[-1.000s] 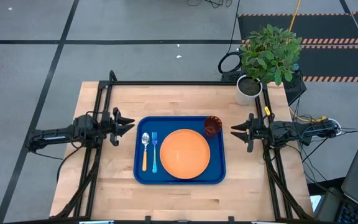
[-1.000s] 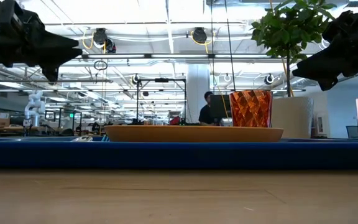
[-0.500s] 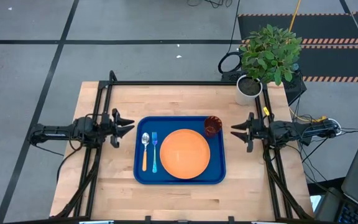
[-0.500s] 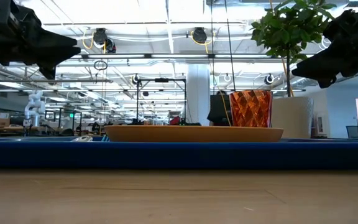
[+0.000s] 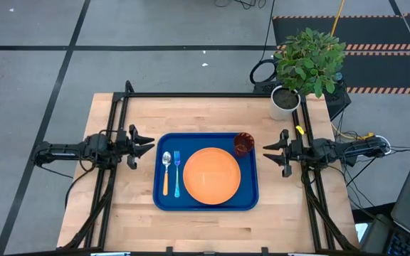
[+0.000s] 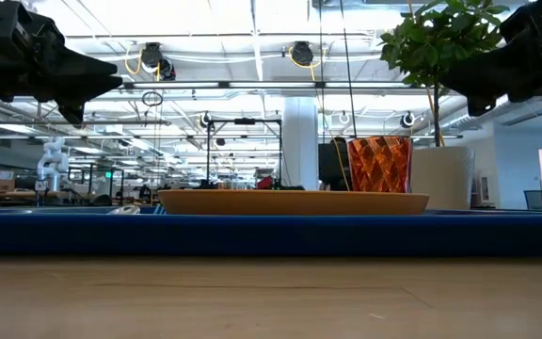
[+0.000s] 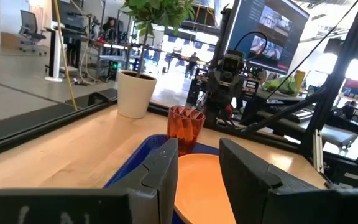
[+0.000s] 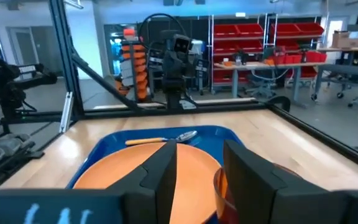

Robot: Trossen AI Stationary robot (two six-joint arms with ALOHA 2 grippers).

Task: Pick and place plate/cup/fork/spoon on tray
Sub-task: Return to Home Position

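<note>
Off the tray's [image 5: 159,200] left edge, left gripper [image 5: 145,144] hangs over the table [image 5: 191,114]. Jaws parted a moderate gap, nothing held, tips aimed at the tray. Off the tray's right edge, right gripper [image 5: 270,151] does the same: jaws apart, empty, pointing at the tray. Neither touches the rim.

Tray sits mid-table. On it:
- plate [image 5: 211,175] lies flat, centre to right.
- cup [image 5: 243,144] stands upright in the tray's back right corner (plant side), just beside the plate's edge. Cannot tell if they touch.
- fork [image 5: 177,174] lies just left of the plate, tines toward the tray's back rim.
- spoon [image 5: 166,174] lies just left of the fork and parallel, bowl toward the back rim, orange handle toward the front rim.

White plant pot [image 5: 285,99] stands off the tray, beyond its back right corner.
</note>
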